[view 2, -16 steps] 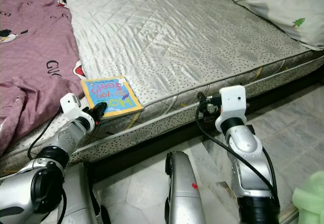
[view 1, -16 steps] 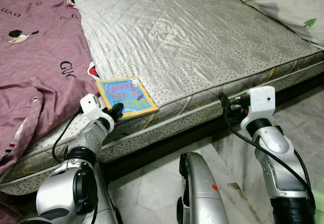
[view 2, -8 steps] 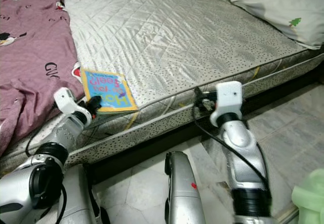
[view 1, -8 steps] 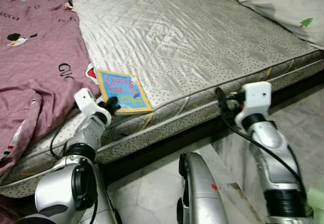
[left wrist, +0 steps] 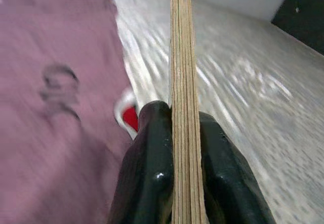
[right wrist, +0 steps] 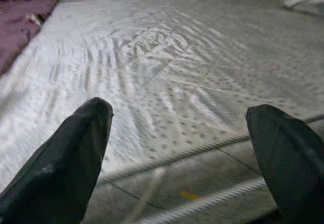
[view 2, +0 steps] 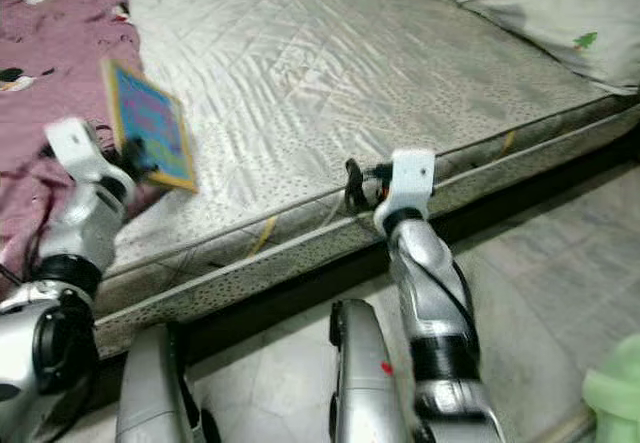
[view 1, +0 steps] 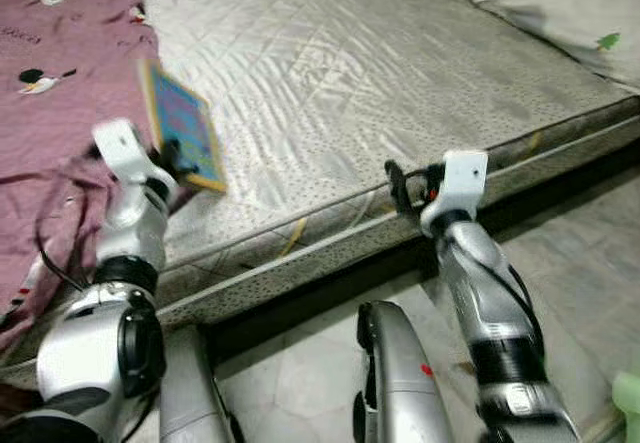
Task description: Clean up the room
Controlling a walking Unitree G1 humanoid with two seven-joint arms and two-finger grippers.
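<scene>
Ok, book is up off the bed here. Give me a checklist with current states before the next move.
1. Left claw shut on the book: ok, fingers pinch the page edges on both sides.
2. Book clear of the mattress: ok, it is raised and stands tilted on edge.
3. Book clear of the purple blanket: ok, it is held up above it.
4. Right claw free: ok, open with nothing between its fingers, at the mattress edge.
5. Pillow out of the way: ok, it lies at the far corner.
6. Place to put the book: cannot tell.
</scene>
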